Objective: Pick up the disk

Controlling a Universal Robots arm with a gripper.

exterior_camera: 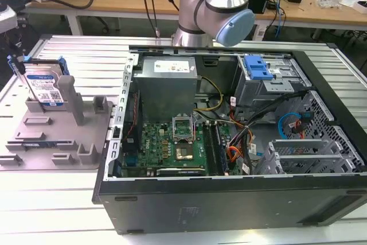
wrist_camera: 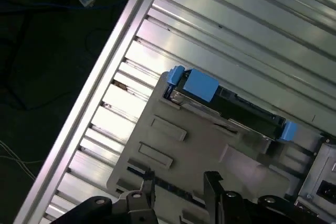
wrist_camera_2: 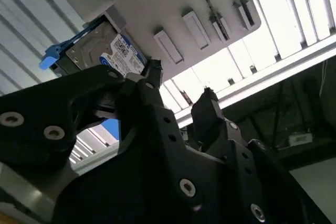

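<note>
Claw point(wrist_camera: 181, 179) is open, its two black fingers point(wrist_camera: 148, 178) set a moderate gap apart with nothing between them, and you see the same thing in the second wrist view point(wrist_camera_2: 179, 85). It's hanging above the grey fixture plate point(wrist_camera: 173, 148), over the part with the shallow slots, and isn't touching anything.

The disk point(wrist_camera: 241, 111) is a bit further along that same plate, clear of the claw. It stands on edge in its holder, with the blue side rails point(wrist_camera: 200, 85) sticking out at both ends. In the second wrist view the white-and-blue label point(wrist_camera_2: 122, 55) faces the camera.

In the exterior view the disk point(exterior_camera: 46, 87) is upright at the back of the plate point(exterior_camera: 63, 142), over on the exterior view's left, with a grey post point(exterior_camera: 67, 93) just beside it. The plate sits on a ribbed aluminium tabletop point(exterior_camera: 86, 61). Next to it, toward the exterior view's right, is an opened computer case point(exterior_camera: 229, 199) with the motherboard point(exterior_camera: 172, 147), power supply point(exterior_camera: 167, 84) and a blue drive-bay bracket point(exterior_camera: 258, 67) all showing. The arm point(exterior_camera: 215, 4) rises behind the case.
</note>
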